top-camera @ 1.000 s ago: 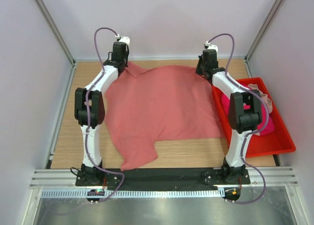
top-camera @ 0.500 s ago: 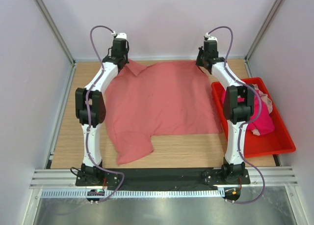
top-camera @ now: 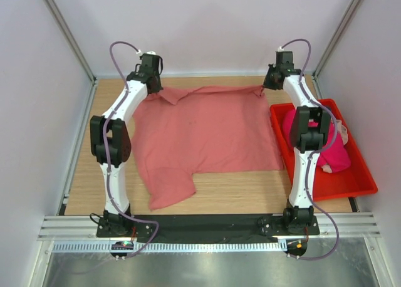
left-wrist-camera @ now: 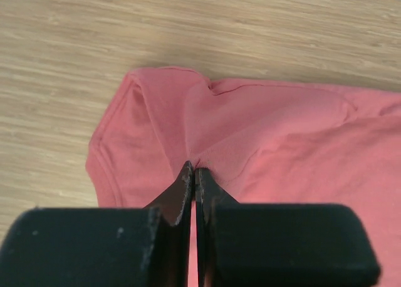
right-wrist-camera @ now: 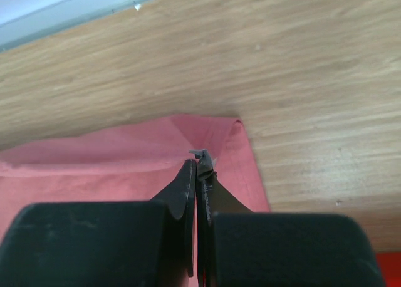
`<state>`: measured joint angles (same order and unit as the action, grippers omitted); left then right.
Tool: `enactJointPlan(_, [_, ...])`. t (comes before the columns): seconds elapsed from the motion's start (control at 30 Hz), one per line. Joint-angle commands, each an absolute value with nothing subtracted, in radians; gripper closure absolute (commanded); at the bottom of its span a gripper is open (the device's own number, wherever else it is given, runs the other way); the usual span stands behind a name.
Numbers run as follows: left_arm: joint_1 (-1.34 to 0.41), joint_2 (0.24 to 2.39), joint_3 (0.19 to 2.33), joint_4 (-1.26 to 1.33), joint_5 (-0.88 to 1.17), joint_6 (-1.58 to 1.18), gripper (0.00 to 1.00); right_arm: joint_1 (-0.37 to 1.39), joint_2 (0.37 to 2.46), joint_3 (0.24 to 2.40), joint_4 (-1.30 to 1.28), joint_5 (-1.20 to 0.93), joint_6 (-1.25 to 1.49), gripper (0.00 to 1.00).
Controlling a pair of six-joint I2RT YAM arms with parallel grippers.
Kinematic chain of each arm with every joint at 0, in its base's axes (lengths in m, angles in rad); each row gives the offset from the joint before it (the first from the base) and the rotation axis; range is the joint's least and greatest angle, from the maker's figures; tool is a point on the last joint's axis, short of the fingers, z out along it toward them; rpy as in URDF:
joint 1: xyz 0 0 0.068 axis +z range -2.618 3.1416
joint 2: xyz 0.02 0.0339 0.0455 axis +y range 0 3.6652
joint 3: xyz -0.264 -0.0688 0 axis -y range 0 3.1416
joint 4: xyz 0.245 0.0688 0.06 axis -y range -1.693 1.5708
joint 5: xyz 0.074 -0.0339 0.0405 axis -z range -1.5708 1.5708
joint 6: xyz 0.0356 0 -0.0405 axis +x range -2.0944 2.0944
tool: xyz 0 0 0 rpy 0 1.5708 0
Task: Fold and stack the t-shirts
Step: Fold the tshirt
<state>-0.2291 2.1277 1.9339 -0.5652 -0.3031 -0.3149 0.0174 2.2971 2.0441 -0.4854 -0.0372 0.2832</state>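
T-shirts: three. One salmon t-shirt point(top-camera: 207, 133) across worktop point(top-camera: 238, 196) middle; two more (magenta t-shirt point(top-camera: 332, 155), pale pink t-shirt point(top-camera: 341, 131), bunched together) in bin. Red bin point(top-camera: 351, 183): one, at worktop's right edge. Robot arms: two, left arm point(top-camera: 116, 130), right arm point(top-camera: 307, 136), bases at near edge.

Wooden table point(top-camera: 238, 196) with a salmon t-shirt point(top-camera: 207, 133) spread flat at centre, red bin point(top-camera: 358, 169) at four o'clock.
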Motion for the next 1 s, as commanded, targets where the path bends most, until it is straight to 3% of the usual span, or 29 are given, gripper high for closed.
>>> enactJointPlan(0.0, [-0.222, 2.020, 1.908, -0.629, -0.276, -0.371, 1.00, 0.026, 2.266, 2.100, -0.557, -0.064, 0.293, 0.99])
enactJointPlan(0.97, [-0.173, 1.833, 1.738, -0.850, -0.186, -0.430, 1.00, 0.028, 2.215, 2.103, -0.747, 0.060, 0.301, 0.99])
